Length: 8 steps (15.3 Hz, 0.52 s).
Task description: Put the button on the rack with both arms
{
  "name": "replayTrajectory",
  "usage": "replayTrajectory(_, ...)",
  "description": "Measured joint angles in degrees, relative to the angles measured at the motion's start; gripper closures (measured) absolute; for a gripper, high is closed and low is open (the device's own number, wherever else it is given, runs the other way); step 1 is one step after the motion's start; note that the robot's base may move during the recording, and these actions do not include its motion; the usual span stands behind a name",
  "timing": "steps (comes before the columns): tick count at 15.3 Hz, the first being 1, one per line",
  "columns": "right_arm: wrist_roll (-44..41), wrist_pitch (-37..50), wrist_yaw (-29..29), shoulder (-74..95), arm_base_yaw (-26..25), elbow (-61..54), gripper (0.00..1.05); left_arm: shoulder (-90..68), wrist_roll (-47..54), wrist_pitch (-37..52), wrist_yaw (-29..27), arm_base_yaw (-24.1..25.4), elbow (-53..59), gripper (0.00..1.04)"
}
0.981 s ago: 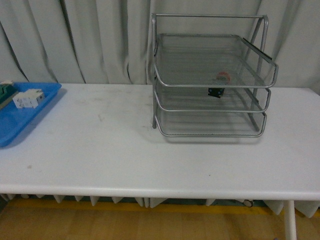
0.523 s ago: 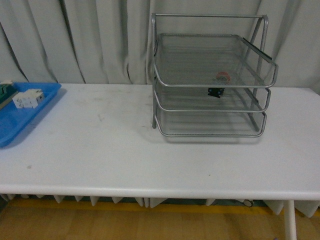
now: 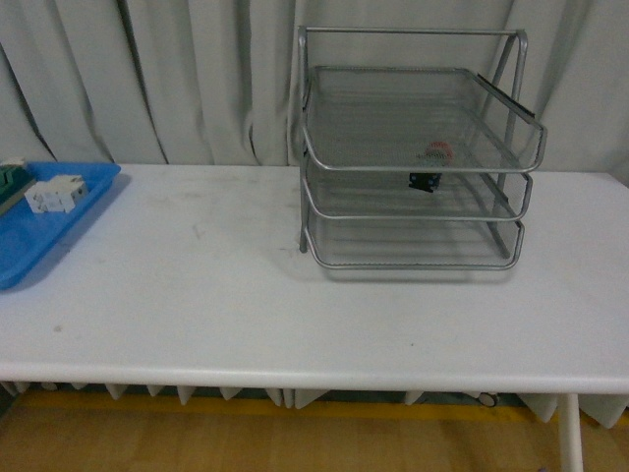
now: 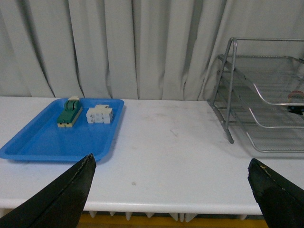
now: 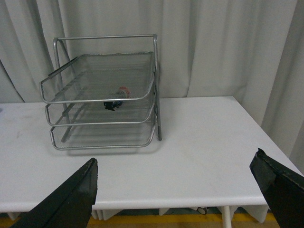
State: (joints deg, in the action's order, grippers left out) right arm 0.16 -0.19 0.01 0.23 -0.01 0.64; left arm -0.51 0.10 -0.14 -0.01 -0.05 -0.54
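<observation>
The silver three-tier wire rack [image 3: 307, 147] stands at the back right of the white table [image 3: 197, 295]. The button [image 3: 428, 167] lies tilted inside it on what looks like the middle tier, red cap up and dark body down, seen through the top tier's mesh. The right wrist view shows the rack [image 5: 155, 85] and button [image 5: 117, 99] from its other side. The left wrist view catches the rack [image 4: 229, 95] and a bit of the button [image 4: 295, 102] at the picture's edge. My left gripper [image 4: 171, 160] and right gripper [image 5: 175, 159] are both open and empty, hanging back by the table's front edge. Neither arm shows in the front view.
A flat blue tray [image 3: 29, 246] at the table's left end holds a white block [image 3: 55, 194] and a green-and-cream part [image 4: 69, 113]. Grey curtains hang close behind the table. The table's right end [image 5: 266, 142] drops off beyond the rack.
</observation>
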Motion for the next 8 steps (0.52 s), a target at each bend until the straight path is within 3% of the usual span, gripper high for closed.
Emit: replayTrajectory(8,0.0,0.0,0.0,0.0,0.0,0.0,0.07,0.0,0.0,0.0,0.0,0.0,0.0,0.07)
